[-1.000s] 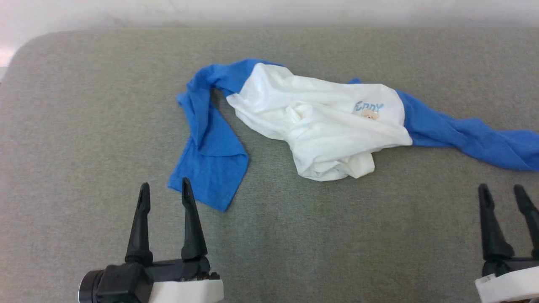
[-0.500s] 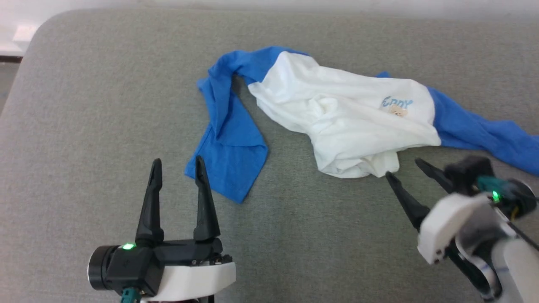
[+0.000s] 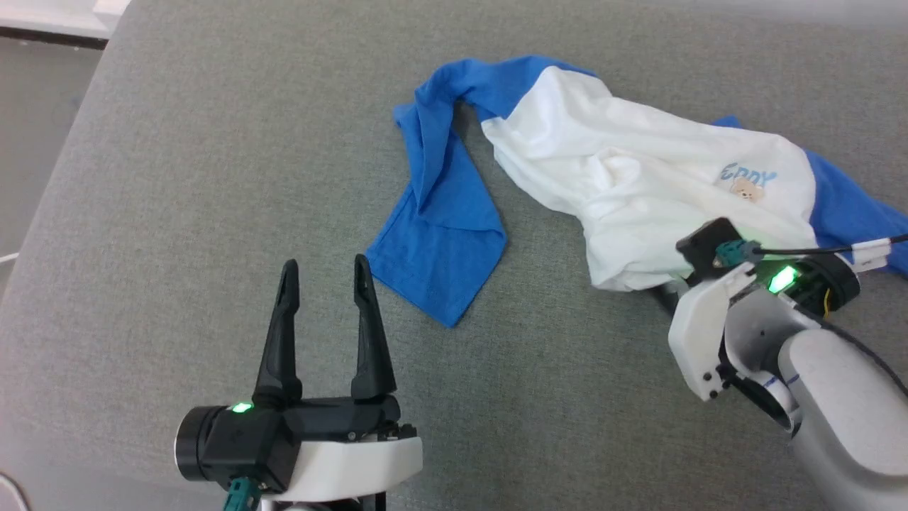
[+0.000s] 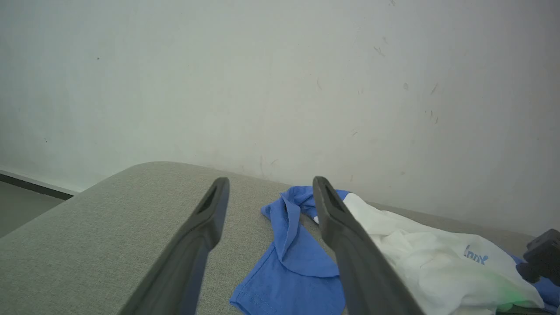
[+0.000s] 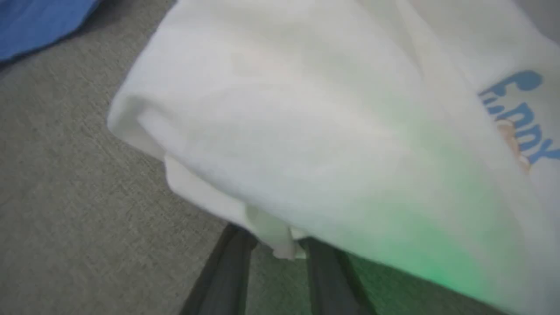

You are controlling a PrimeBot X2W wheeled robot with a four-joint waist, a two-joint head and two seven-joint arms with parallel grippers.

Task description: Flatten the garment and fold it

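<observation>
Soft white T-shirt with bright blue raglan sleeves [image 3: 638,177], crumpled around 1-2 o'clock on grey fabric tabletop [image 3: 177,177]. Left end effector [image 3: 325,261] down at 7 o'clock, spread wide, gripping nothing. Right end effector [image 3: 667,289] at 4 o'clock, fingers [image 5: 227,271] tucked under the white hem; can't tell if clamped.

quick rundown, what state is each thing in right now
garment, crumpled, not folded yet, lying on the grey cushion
blue sleeve, twisted near the shoulder, cuff end lying flat
left gripper, jaws open, empty, apart from the sleeve
right gripper, at the white hem, fingertips hidden under cloth, open or shut unclear
</observation>
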